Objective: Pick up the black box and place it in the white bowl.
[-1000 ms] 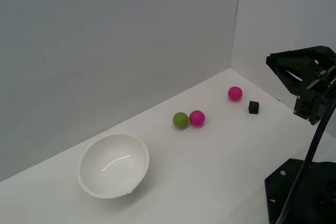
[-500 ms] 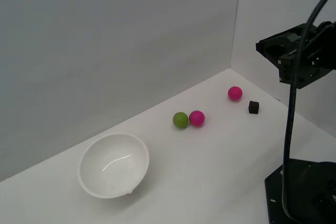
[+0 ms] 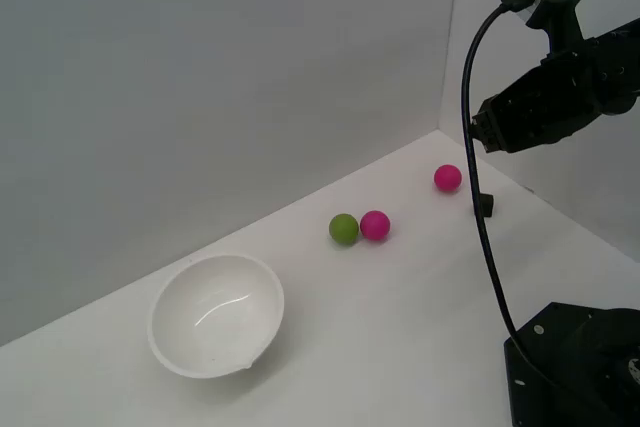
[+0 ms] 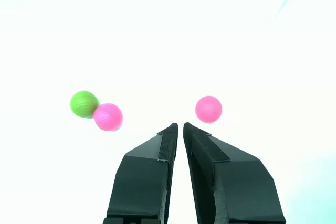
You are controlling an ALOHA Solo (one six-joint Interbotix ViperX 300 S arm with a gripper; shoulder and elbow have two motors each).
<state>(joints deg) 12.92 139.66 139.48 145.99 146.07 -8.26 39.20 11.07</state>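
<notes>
1. The black robot arm (image 3: pixel 555 102) is reaching in from the exterior view's right, raised well above the white tabletop (image 3: pixel 420 307), with its wrist end pointing toward the corner where the two grey walls meet.
2. A black cable (image 3: pixel 480 197) is looping from the top of the arm down to the black robot base (image 3: pixel 575 367) at the exterior view's lower right.
3. The gripper (image 4: pixel 180 127) is showing in the wrist view with its two black fingers (image 4: pixel 152 166) nearly together, only a thin gap between the tips, and nothing is sitting between them.
4. The tiny matte black cube (image 3: pixel 486 205) is lying on the table below the arm, partly hidden behind the cable, just beside the single pink ball (image 3: pixel 447 178); it is not showing in the wrist view.
5. A green ball (image 3: pixel 343 229) and a second pink ball (image 3: pixel 375 225) are touching each other near the middle of the table.
6. The wide glossy white bowl (image 3: pixel 216 314) is sitting well apart, toward the exterior view's lower left, tilted slightly, with nothing inside.
</notes>
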